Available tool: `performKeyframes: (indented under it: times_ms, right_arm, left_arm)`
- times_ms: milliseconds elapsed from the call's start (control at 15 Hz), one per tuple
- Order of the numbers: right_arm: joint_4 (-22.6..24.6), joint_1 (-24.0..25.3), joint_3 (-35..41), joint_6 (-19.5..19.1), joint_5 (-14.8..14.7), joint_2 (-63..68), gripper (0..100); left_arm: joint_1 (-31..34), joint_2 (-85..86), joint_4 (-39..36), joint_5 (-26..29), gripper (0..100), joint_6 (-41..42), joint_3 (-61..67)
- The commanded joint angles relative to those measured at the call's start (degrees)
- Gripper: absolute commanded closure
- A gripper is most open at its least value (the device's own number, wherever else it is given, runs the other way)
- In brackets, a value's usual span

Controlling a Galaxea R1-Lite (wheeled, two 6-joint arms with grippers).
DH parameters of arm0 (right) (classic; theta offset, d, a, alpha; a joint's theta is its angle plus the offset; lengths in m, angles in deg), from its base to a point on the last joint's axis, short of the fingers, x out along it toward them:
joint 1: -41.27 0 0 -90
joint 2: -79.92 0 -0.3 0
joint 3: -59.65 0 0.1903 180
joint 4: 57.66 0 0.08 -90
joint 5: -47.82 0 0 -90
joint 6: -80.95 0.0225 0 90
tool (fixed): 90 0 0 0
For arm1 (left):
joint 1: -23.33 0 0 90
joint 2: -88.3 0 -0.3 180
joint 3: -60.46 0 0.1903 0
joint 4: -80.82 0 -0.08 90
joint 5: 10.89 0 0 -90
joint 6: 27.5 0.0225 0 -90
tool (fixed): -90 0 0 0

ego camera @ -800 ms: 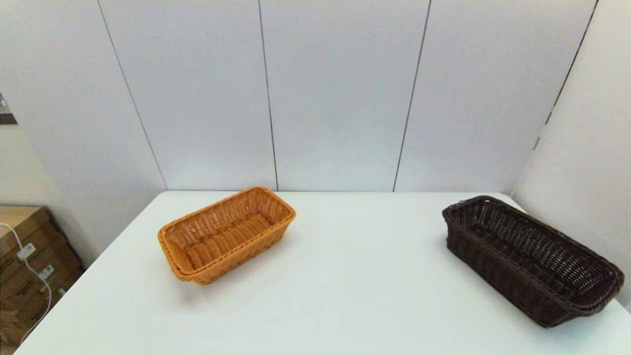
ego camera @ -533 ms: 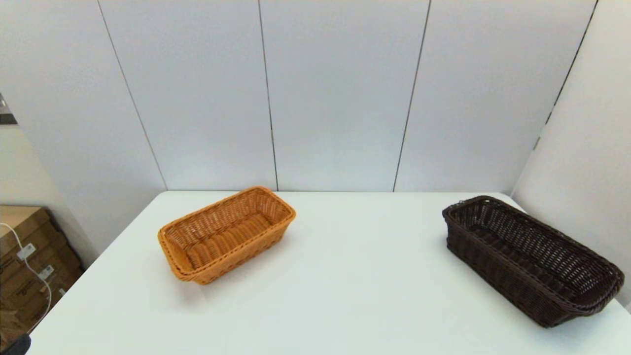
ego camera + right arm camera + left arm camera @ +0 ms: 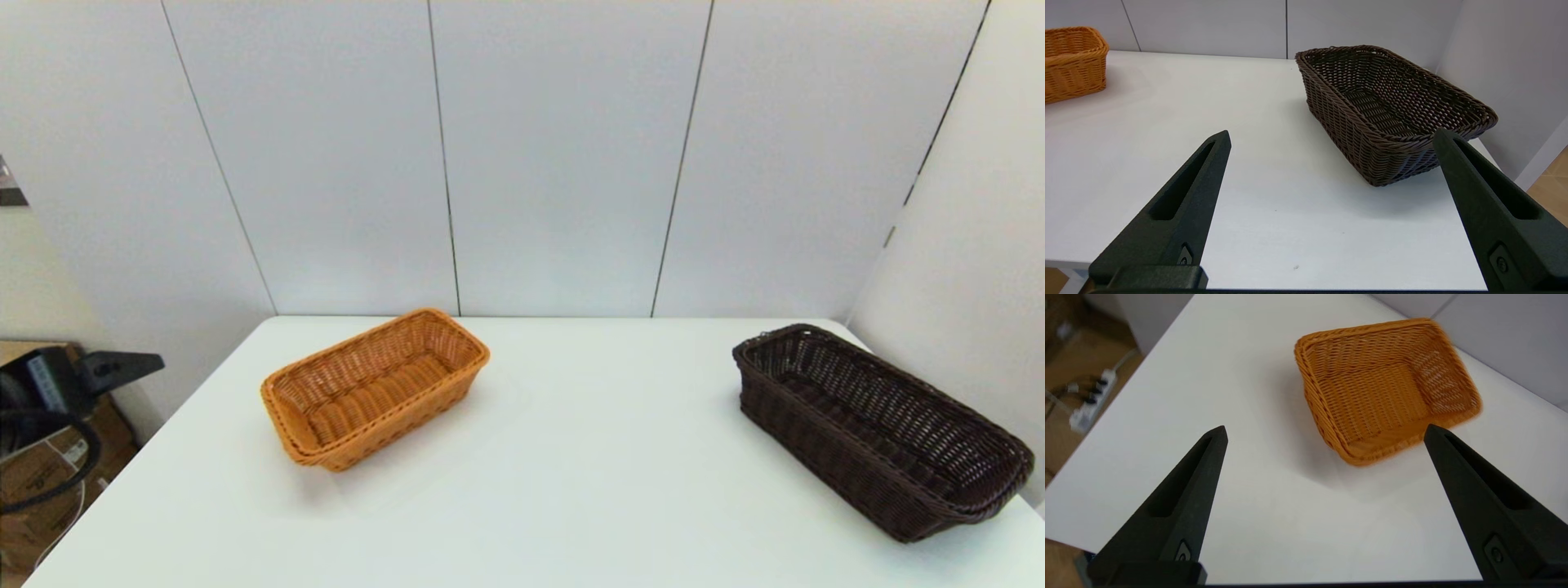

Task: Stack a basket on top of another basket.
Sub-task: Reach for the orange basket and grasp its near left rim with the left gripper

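a white table (image 3: 571, 490) is seen from the head view, backed by pale wall panels (image 3: 555, 155). two woven baskets are set on it, well apart from each other and not stacked.

the dark brown basket (image 3: 882, 429) is placed at the table's right side, near the right-hand wall, with its long axis running obliquely from the far edge toward the near right corner. it stands upright on its base and nothing is seen inside it. in the right wrist view the same basket (image 3: 1392, 110) is shown beyond the fingers, untouched.

the orange-tan basket (image 3: 375, 385) is placed left of the table's middle, toward the far edge, also upright and turned at an angle, with nothing in it. in the left wrist view it (image 3: 1384, 388) is shown ahead of the fingers, clear of them.

the left gripper (image 3: 1325, 430) is held above the table's near left part, its two black fingers spread wide with nothing between them; in the head view it (image 3: 106, 365) is seen off the table's left edge, over cardboard boxes (image 3: 33, 490).

the right gripper (image 3: 1331, 136) is held over the near edge of the table, short of the dark brown basket, fingers likewise spread wide and gripping nothing.
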Motion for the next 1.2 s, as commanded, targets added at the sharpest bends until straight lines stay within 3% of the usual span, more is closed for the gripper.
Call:
performKeyframes:
  times_ms: [67, 600, 800, 1200]
  right_arm:
    - [0.1, 0.01, 0.09, 0.04, 0.0, 0.07, 0]
    - [0.1, 0.01, 0.09, -0.14, 0.0, 0.07, 0]
    - [0.1, 0.01, 0.09, -0.05, 0.0, 0.07, 0]
    - [0.1, 0.01, 0.09, -0.05, 0.0, 0.07, 0]
  left_arm:
    - [2.43, -26.84, -0.31, -0.25, 0, -8.04, -10.9]
    - [1.82, -48.46, 1.01, 1.33, 0, -13.4, -19.07]
    - [0.59, -50.83, 4.08, 5.64, 0, -14.72, -21.53]
    - [-2.84, -53.56, 6.46, 5.64, 0, -15.69, -25.4]
